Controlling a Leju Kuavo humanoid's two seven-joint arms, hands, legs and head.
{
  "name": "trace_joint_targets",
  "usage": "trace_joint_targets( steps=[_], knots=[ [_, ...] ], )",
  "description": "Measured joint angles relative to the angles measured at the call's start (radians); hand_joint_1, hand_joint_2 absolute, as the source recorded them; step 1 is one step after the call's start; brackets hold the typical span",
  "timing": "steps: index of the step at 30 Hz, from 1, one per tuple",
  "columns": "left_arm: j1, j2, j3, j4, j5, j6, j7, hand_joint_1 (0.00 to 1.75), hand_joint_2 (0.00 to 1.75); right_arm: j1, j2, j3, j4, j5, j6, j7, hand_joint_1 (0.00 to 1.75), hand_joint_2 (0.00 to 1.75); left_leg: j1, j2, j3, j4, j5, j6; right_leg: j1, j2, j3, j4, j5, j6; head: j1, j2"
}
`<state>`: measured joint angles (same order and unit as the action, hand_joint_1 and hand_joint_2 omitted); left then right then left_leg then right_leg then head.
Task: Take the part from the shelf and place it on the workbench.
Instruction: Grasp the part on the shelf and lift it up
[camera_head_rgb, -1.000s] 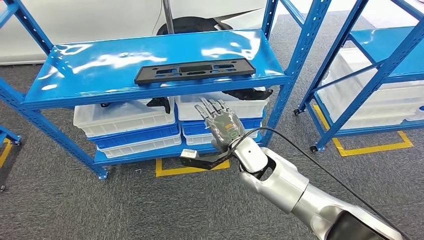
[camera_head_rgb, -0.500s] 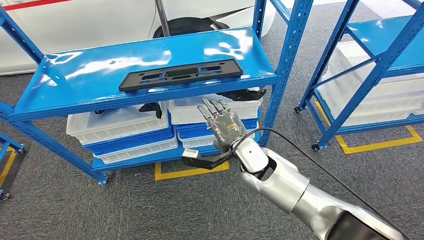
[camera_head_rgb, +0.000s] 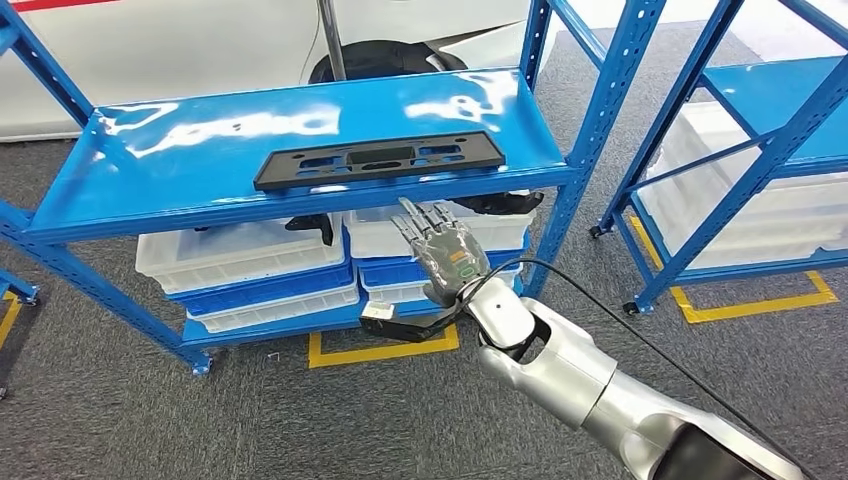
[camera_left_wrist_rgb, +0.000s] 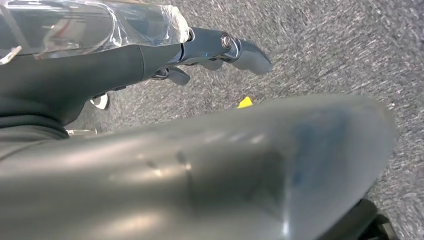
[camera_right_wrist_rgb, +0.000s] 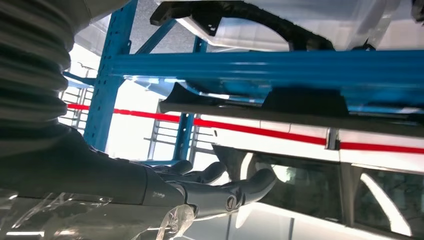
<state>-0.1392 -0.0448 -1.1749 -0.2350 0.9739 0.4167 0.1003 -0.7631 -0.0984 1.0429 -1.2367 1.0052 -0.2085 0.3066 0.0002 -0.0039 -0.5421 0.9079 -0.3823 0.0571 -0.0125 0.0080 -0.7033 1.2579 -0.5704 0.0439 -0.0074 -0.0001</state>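
Observation:
A long flat black part (camera_head_rgb: 380, 160) with cut-outs lies along the front of the blue shelf's top board (camera_head_rgb: 180, 170). My right hand (camera_head_rgb: 445, 250) is raised in front of the shelf, just below the board's front edge and under the part's right half. Its fingers are spread and it holds nothing. In the right wrist view the fingers (camera_right_wrist_rgb: 225, 187) reach out beneath the part's dark edge (camera_right_wrist_rgb: 250, 107) and the blue board's edge (camera_right_wrist_rgb: 300, 67). My left hand (camera_left_wrist_rgb: 220, 47) hangs over grey carpet with its fingers loosely extended and nothing in them.
White bins (camera_head_rgb: 245, 255) (camera_head_rgb: 455, 228) holding black parts (camera_head_rgb: 312, 225) fill the lower shelf behind my right hand. A second blue rack (camera_head_rgb: 770, 100) with white bins stands at the right. Yellow tape (camera_head_rgb: 380, 350) marks the carpet. A black cable (camera_head_rgb: 620, 320) runs along my right arm.
The whole view has shifted a little, so the camera moved. My right hand's fingertips still sit under the shelf's front edge. The part has stayed where it lay.

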Motion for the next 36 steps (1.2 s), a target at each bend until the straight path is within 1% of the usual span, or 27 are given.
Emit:
trace_joint_targets(
  steps=[1, 2, 3, 4, 5, 6, 8, 10, 12, 14, 15, 16, 17, 19, 20, 21, 23, 25, 26, 27, 29, 30, 31, 32, 34, 35, 36],
  knots=[
    [0.002, 0.000, 0.000, 0.000, 0.000, 0.000, 0.000, 0.00, 0.00, 0.002, -0.001, 0.000, 0.000, 0.000, 0.000, 0.000, 0.00, 1.75, 0.002, -0.001, 0.003, 0.002, -0.004, -0.003, -0.002, -0.001, -0.006, -0.008, 0.022, 0.003, 0.000, 0.000],
    [0.003, 0.000, 0.000, 0.000, 0.000, 0.000, 0.000, 0.00, 0.00, 0.003, -0.002, 0.000, 0.000, 0.000, 0.000, 0.000, 0.00, 1.75, 0.004, -0.001, 0.007, 0.005, -0.010, -0.008, -0.004, -0.002, 0.011, -0.059, 0.062, 0.005, 0.000, 0.000],
    [0.003, 0.000, 0.000, 0.000, 0.000, 0.000, 0.000, 0.00, 0.00, 0.003, -0.002, 0.000, 0.000, 0.000, 0.000, 0.000, 0.00, 1.75, 0.006, -0.001, 0.011, 0.011, -0.018, -0.014, -0.007, -0.004, 0.042, -0.136, 0.106, 0.008, 0.000, 0.000],
    [0.003, 0.000, 0.000, 0.000, 0.000, 0.000, 0.000, 0.00, 0.00, 0.002, -0.003, 0.000, 0.000, 0.000, 0.001, 0.000, 0.00, 1.75, 0.005, -0.002, 0.013, 0.018, -0.027, -0.021, -0.008, -0.004, 0.073, -0.205, 0.138, 0.008, 0.000, 0.000],
    [0.002, 0.000, 0.000, 0.000, -0.001, 0.000, 0.000, 0.00, 0.00, 0.002, -0.003, 0.000, 0.000, 0.000, 0.003, 0.000, 0.00, 1.75, 0.003, -0.002, 0.013, 0.025, -0.035, -0.027, -0.008, -0.004, 0.095, -0.254, 0.157, 0.005, 0.000, 0.000],
    [0.001, 0.000, 0.000, 0.000, -0.001, 0.000, 0.000, 0.00, 0.00, 0.002, -0.003, 0.000, 0.000, 0.000, 0.005, 0.001, 0.00, 1.75, 0.001, -0.001, 0.012, 0.030, -0.040, -0.032, -0.007, -0.003, 0.105, -0.276, 0.160, 0.000, 0.000, 0.000],
    [0.001, 0.000, 0.000, 0.000, -0.002, 0.000, 0.000, 0.00, 0.00, 0.002, -0.004, 0.000, -0.001, 0.000, 0.010, 0.002, 0.00, 1.75, 0.002, -0.001, 0.010, 0.034, -0.045, -0.036, -0.005, 0.001, 0.103, -0.274, 0.155, -0.017, -0.001, 0.000],
    [0.002, -0.001, 0.000, 0.000, -0.004, 0.000, 0.000, 0.00, 0.00, 0.002, -0.005, 0.000, -0.001, 0.000, 0.013, 0.003, 0.00, 1.75, 0.005, 0.000, -0.001, 0.058, -0.061, -0.042, -0.006, 0.002, 0.103, -0.274, 0.153, -0.029, -0.002, 0.000],
    [0.001, -0.001, 0.000, 0.000, -0.006, 0.000, 0.000, 0.00, 0.00, 0.002, -0.005, 0.000, -0.001, 0.000, 0.015, 0.004, 0.00, 1.75, 0.008, 0.001, -0.050, 0.159, -0.109, -0.052, -0.008, 0.002, 0.106, -0.275, 0.151, -0.036, -0.004, 0.000],
    [0.002, -0.001, 0.000, 0.000, -0.007, 0.000, 0.000, 0.00, 0.00, 0.003, -0.005, 0.000, -0.001, 0.000, 0.017, 0.005, 0.00, 1.75, 0.009, 0.001, -0.131, 0.307, -0.160, -0.057, -0.005, 0.002, 0.107, -0.275, 0.148, -0.040, -0.005, 0.000],
    [0.003, -0.001, -0.001, 0.000, -0.008, 0.000, 0.000, 0.00, 0.00, 0.004, -0.005, 0.000, -0.001, 0.000, 0.019, 0.005, 0.00, 1.75, 0.009, 0.001, -0.160, 0.350, -0.166, -0.056, -0.003, 0.003, 0.108, -0.275, 0.146, -0.042, -0.005, 0.000],
    [0.005, -0.001, -0.001, 0.000, -0.008, 0.000, 0.000, 0.00, 0.00, 0.005, -0.005, 0.000, -0.001, 0.000, 0.019, 0.006, 0.00, 1.75, 0.008, 0.001, -0.170, 0.353, -0.151, -0.052, -0.001, 0.004, 0.111, -0.275, 0.144, -0.043, -0.005, 0.000],
    [0.006, -0.001, -0.001, 0.000, -0.008, 0.000, 0.000, 0.00, 0.00, 0.005, -0.005, 0.000, -0.001, 0.000, 0.020, 0.006, 0.00, 1.75, 0.005, 0.001, -0.158, 0.311, -0.117, -0.044, 0.003, 0.006, 0.116, -0.275, 0.141, -0.044, -0.005, 0.000],
    [0.005, -0.001, -0.001, 0.000, -0.008, 0.000, 0.000, 0.00, 0.00, 0.005, -0.004, 0.000, -0.001, 0.000, 0.020, 0.006, 0.00, 1.75, -0.005, 0.000, -0.097, 0.160, -0.037, -0.018, 0.008, 0.008, 0.128, -0.276, 0.134, -0.045, -0.004, 0.000],
    [0.003, 0.000, -0.001, 0.001, -0.008, 0.000, 0.000, 0.00, 0.00, 0.004, -0.004, 0.000, -0.001, 0.000, 0.021, 0.006, 0.00, 1.75, -0.012, 0.001, -0.070, 0.098, -0.012, -0.005, 0.010, 0.008, 0.132, -0.277, 0.131, -0.043, -0.004, 0.000],
    [0.002, 0.000, -0.001, 0.001, -0.007, 0.000, 0.000, 0.00, 0.00, 0.004, -0.003, 0.000, -0.001, 0.000, 0.022, 0.006, 0.00, 1.75, -0.018, 0.002, -0.054, 0.061, -0.002, 0.005, 0.008, 0.007, 0.134, -0.278, 0.129, -0.040, -0.004, 0.000],
    [0.002, 0.000, -0.001, 0.001, -0.004, 0.000, 0.000, 0.00, 0.00, 0.002, -0.001, 0.000, -0.001, 0.000, 0.025, 0.007, 0.00, 1.75, -0.025, 0.003, -0.048, 0.043, -0.005, 0.014, 0.005, 0.004, 0.138, -0.284, 0.127, -0.030, -0.004, 0.000],
    [0.002, 0.000, -0.001, 0.001, -0.003, -0.001, 0.000, 0.00, 0.00, 0.001, 0.001, 0.000, -0.002, 0.000, 0.027, 0.006, 0.00, 1.75, -0.018, 0.002, -0.027, 0.017, 0.003, 0.015, 0.005, 0.001, 0.141, -0.281, 0.120, -0.020, -0.003, 0.000],
    [0.001, 0.000, -0.001, 0.001, -0.003, -0.001, 0.000, 0.00, 0.00, 0.000, 0.002, 0.000, -0.003, 0.001, 0.027, 0.005, 0.00, 1.75, -0.014, 0.001, -0.015, 0.003, 0.008, 0.015, 0.005, 0.000, 0.133, -0.259, 0.106, -0.016, -0.002, 0.000],
    [-0.001, 0.000, -0.001, 0.001, -0.003, -0.001, 0.000, 0.00, 0.00, 0.000, 0.001, 0.000, -0.003, 0.001, 0.027, 0.005, 0.00, 1.75, -0.010, 0.000, -0.004, -0.007, 0.011, 0.013, 0.004, -0.001, 0.112, -0.213, 0.083, -0.012, -0.002, 0.000],
    [-0.003, -0.001, -0.001, 0.001, -0.003, -0.001, 0.000, 0.00, 0.00, 0.000, 0.001, 0.000, -0.003, 0.001, 0.027, 0.005, 0.00, 1.75, -0.009, -0.001, 0.004, -0.009, 0.007, 0.014, 0.000, -0.001, 0.040, -0.082, 0.031, -0.003, -0.001, 0.000],
    [-0.002, -0.002, -0.001, 0.001, -0.003, -0.002, 0.000, 0.00, 0.00, 0.001, 0.001, 0.001, -0.003, 0.001, 0.028, 0.005, 0.00, 1.75, -0.009, -0.001, 0.006, -0.008, 0.003, 0.013, -0.001, -0.001, 0.008, -0.033, 0.021, 0.002, -0.001, 0.000],
    [0.000, -0.003, -0.001, 0.001, -0.004, -0.002, 0.000, 0.00, 0.00, 0.003, 0.000, 0.001, -0.003, 0.001, 0.028, 0.005, 0.00, 1.75, -0.009, -0.002, 0.010, -0.007, -0.002, 0.010, -0.003, -0.001, -0.008, -0.020, 0.031, 0.006, -0.001, 0.000],
    [0.002, -0.005, -0.001, 0.001, -0.004, -0.003, 0.000, 0.00, 0.00, 0.003, 0.000, 0.001, -0.003, 0.001, 0.028, 0.005, 0.00, 1.75, -0.008, -0.002, 0.015, -0.004, -0.008, 0.007, -0.004, -0.002, -0.002, -0.050, 0.063, 0.008, -0.001, 0.000],
    [0.004, -0.007, -0.001, 0.001, -0.004, -0.003, 0.000, 0.00, 0.00, 0.003, -0.001, 0.001, -0.003, 0.001, 0.029, 0.006, 0.00, 1.75, -0.008, -0.002, 0.024, 0.006, -0.025, -0.003, -0.006, -0.004, 0.054, -0.183, 0.141, 0.008, -0.001, 0.000],
    [0.002, -0.008, -0.001, 0.001, -0.004, -0.003, 0.000, 0.00, 0.00, 0.002, 0.000, 0.002, -0.003, 0.001, 0.031, 0.006, 0.00, 1.75, -0.010, -0.001, 0.025, 0.014, -0.034, -0.009, -0.005, -0.005, 0.079, -0.241, 0.165, 0.005, -0.001, 0.000],
    [0.001, -0.008, -0.001, 0.001, -0.004, -0.003, 0.000, 0.00, 0.00, 0.001, 0.000, 0.002, -0.003, 0.001, 0.033, 0.006, 0.00, 1.75, -0.012, -0.001, 0.023, 0.021, -0.041, -0.013, -0.005, -0.005, 0.094, -0.274, 0.174, 0.000, -0.001, 0.000]
  ],
)
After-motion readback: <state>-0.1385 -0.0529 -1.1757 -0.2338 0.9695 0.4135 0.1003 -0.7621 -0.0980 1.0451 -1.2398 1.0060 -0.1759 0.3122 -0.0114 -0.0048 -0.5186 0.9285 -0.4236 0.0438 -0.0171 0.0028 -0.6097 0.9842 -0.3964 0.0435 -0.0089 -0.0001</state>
